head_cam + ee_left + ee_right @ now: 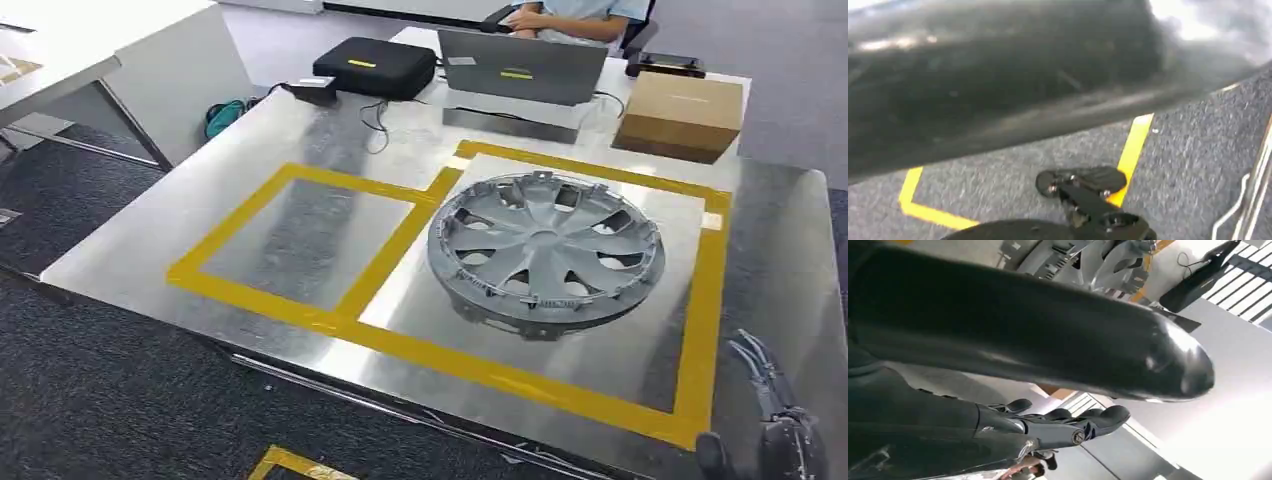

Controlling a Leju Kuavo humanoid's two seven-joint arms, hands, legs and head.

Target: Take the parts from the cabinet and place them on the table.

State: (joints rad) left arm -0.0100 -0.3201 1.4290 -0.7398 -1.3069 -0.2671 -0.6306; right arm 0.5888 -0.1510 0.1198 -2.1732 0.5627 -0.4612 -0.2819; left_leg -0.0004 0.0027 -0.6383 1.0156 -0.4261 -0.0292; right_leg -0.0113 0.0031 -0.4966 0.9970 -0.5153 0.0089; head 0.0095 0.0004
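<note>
A silver wheel cover [545, 250] lies flat on the metal table [130, 240], inside the right-hand yellow-taped rectangle [700, 300]. My right hand [780, 430] hangs low at the table's near right corner, apart from the cover. In the right wrist view its thick thumb [1048, 325] and dark fingers [1073, 425] stand apart with nothing between them, and part of the wheel cover [1088, 260] shows beyond. In the left wrist view my left hand's thumb [998, 85] is a dark blur over the carpet, with its fingers [1083, 185] apart from it and holding nothing.
The left taped rectangle [300, 240] holds nothing. At the table's far edge stand a cardboard box [682, 115], a grey laptop [520, 65] and a black case [375, 65]. A person [570, 15] sits behind them. Yellow floor tape [1133, 145] marks the dark carpet.
</note>
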